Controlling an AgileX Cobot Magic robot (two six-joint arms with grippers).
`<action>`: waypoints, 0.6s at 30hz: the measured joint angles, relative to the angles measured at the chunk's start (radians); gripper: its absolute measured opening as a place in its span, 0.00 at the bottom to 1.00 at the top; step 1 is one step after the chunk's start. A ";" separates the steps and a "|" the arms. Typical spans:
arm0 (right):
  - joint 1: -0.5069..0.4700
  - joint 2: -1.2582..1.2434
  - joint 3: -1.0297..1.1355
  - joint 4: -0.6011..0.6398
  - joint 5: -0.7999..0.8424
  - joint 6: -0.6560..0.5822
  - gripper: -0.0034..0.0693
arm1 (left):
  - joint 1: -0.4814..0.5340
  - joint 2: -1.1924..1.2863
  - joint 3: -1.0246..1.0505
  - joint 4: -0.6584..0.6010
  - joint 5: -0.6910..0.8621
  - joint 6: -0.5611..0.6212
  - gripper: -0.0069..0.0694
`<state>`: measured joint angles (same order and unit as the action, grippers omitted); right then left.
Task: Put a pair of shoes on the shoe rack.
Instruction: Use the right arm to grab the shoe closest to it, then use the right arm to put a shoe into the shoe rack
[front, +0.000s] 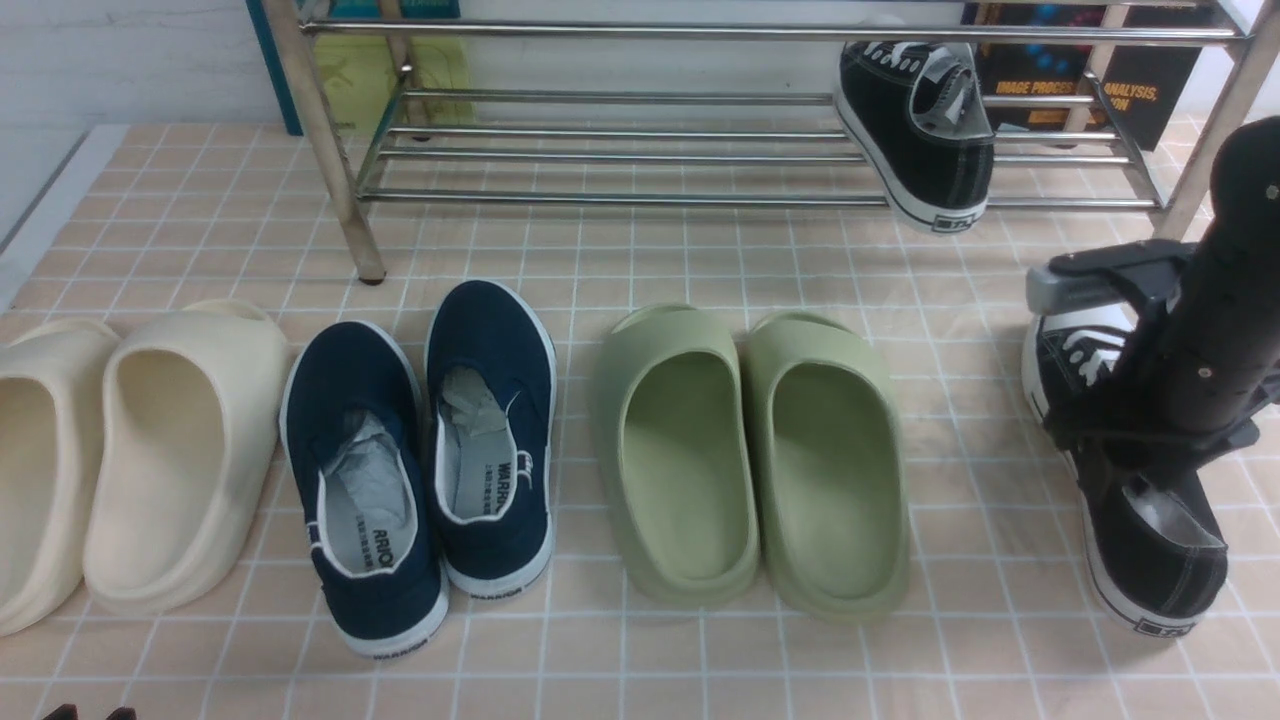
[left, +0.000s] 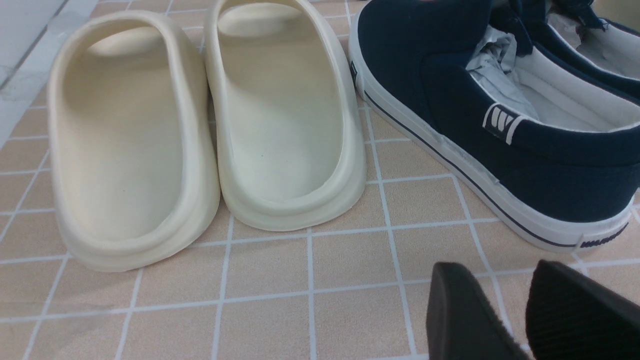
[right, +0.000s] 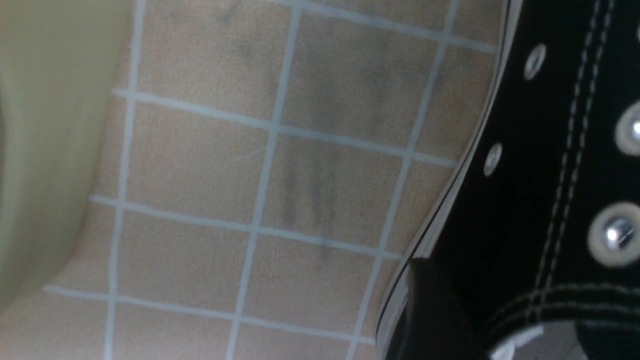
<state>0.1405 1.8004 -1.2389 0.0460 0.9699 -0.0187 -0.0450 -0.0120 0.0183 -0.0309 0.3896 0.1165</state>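
Note:
The silver shoe rack (front: 620, 197) stands at the back. One black sneaker (front: 930, 150) rests on its lower bars at the right, heel hanging over the front bar. The other black sneaker (front: 1160, 560) lies on the tiled floor at the far right, toe toward the rack. My right gripper (front: 1105, 450) is down at its collar. In the right wrist view one finger (right: 432, 310) lies against the sneaker's (right: 550, 150) outer side, and the other finger is hidden. My left gripper (left: 515, 280) is empty, jaws nearly together, low at the front left (front: 90, 712).
On the floor in a row stand cream slides (front: 130, 450), navy slip-ons (front: 430, 460) and green slides (front: 750, 450). The left wrist view shows the cream slides (left: 200, 130) and a navy slip-on (left: 500, 125). The rack's left leg (front: 330, 150) stands near the slip-ons.

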 joint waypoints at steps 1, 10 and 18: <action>0.000 0.001 0.000 0.000 -0.001 0.001 0.46 | 0.000 0.000 0.000 0.000 0.000 0.000 0.40; 0.001 -0.042 -0.018 -0.004 0.032 0.002 0.04 | 0.000 0.000 0.000 0.000 0.000 0.000 0.40; 0.001 -0.126 -0.167 -0.053 0.052 -0.011 0.04 | 0.000 0.000 0.000 0.000 0.000 0.000 0.40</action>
<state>0.1418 1.6745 -1.4060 -0.0073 1.0222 -0.0299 -0.0450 -0.0120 0.0183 -0.0309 0.3896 0.1165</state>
